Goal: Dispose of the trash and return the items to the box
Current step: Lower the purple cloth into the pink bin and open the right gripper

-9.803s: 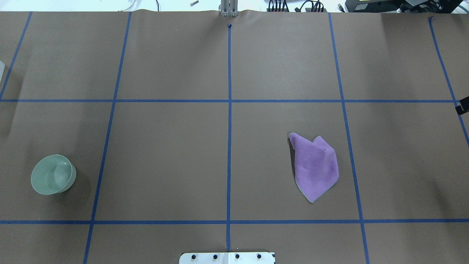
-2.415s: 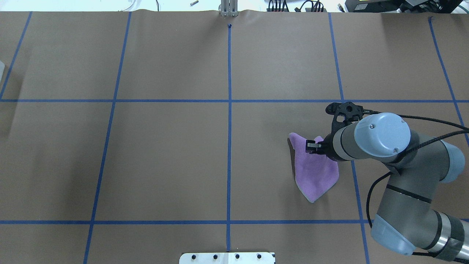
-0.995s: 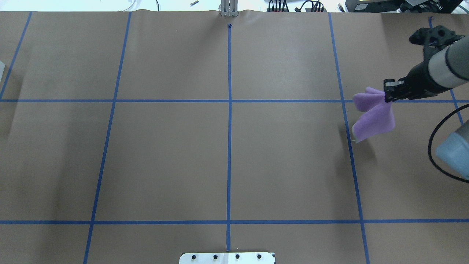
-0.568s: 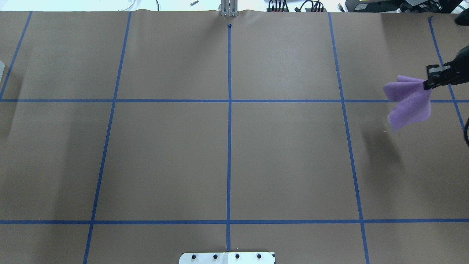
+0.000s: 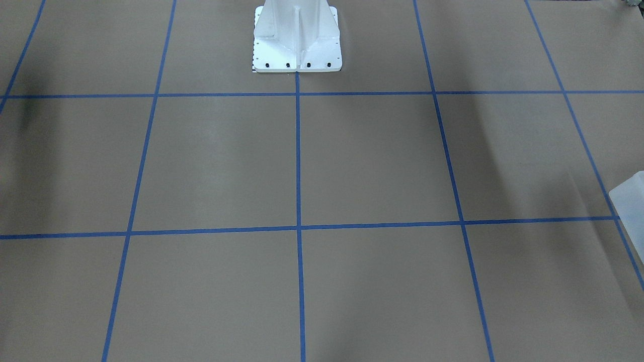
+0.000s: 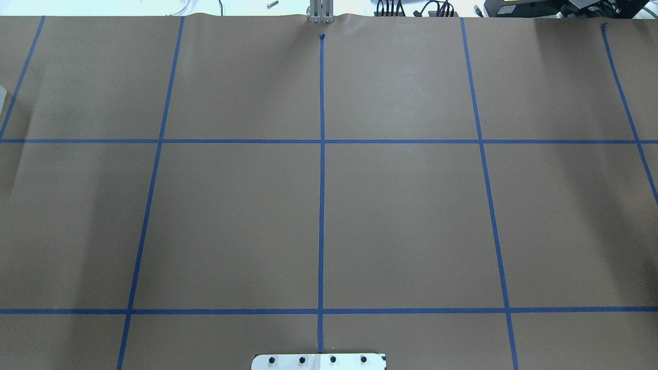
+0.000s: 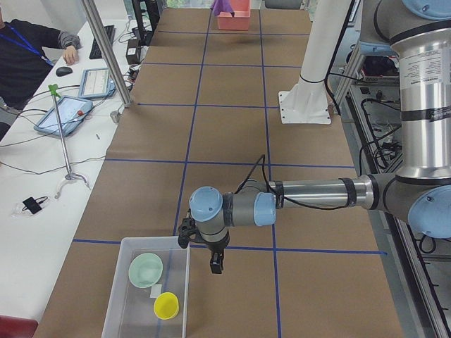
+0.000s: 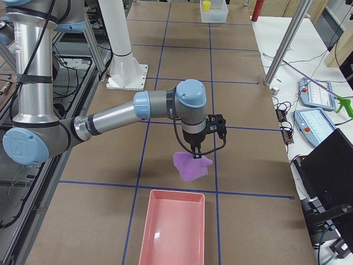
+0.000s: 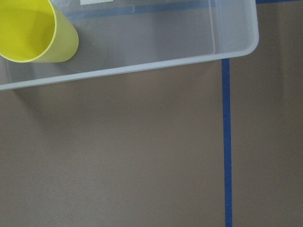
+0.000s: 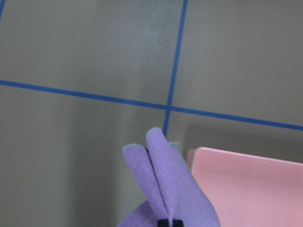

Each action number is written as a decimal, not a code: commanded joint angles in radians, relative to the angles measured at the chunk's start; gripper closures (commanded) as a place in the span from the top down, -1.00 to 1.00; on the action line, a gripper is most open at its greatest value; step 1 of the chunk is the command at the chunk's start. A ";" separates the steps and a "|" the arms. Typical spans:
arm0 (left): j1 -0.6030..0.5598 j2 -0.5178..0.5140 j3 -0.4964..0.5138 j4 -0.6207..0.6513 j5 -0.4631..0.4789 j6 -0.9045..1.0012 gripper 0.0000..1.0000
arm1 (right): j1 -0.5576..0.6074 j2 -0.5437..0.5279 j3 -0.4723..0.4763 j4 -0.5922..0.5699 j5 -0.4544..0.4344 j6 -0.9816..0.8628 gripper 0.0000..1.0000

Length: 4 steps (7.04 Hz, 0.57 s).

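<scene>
My right gripper (image 8: 194, 154) is shut on a purple cloth (image 8: 192, 166) and holds it above the table, just short of a pink tray (image 8: 174, 229). The right wrist view shows the cloth (image 10: 165, 189) pinched at the bottom edge, with the tray (image 10: 246, 189) to its right. My left gripper (image 7: 216, 264) hangs beside the long wall of the translucent box (image 7: 120, 282); I cannot tell whether it is open or shut. The box holds a green bowl (image 7: 146, 270) and a yellow cup (image 7: 166, 305). The left wrist view shows the box rim (image 9: 142, 68) and the cup (image 9: 33, 30).
Brown paper with blue tape lines covers the table. A white post stands at the middle of the robot's edge. A corner of the box (image 5: 629, 201) shows at the front-facing view's right edge. An operator's desk with tablets (image 7: 63, 113) runs along the far side.
My right gripper has carried the purple cloth off to the right, out of the overhead view. The green bowl that stood on the table's left 9.8 s ago now lies in the box.
</scene>
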 commanded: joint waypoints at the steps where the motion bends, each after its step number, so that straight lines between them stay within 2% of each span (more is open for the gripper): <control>1: 0.000 0.000 -0.007 -0.005 0.000 0.000 0.98 | 0.148 -0.008 -0.209 -0.018 0.002 -0.257 -1.00; 3: 0.000 -0.003 -0.010 -0.005 -0.002 0.000 0.98 | 0.151 -0.020 -0.333 0.054 -0.012 -0.253 -1.00; 4: 0.000 -0.003 -0.010 -0.005 -0.002 0.002 0.98 | 0.148 -0.043 -0.384 0.145 -0.010 -0.213 -1.00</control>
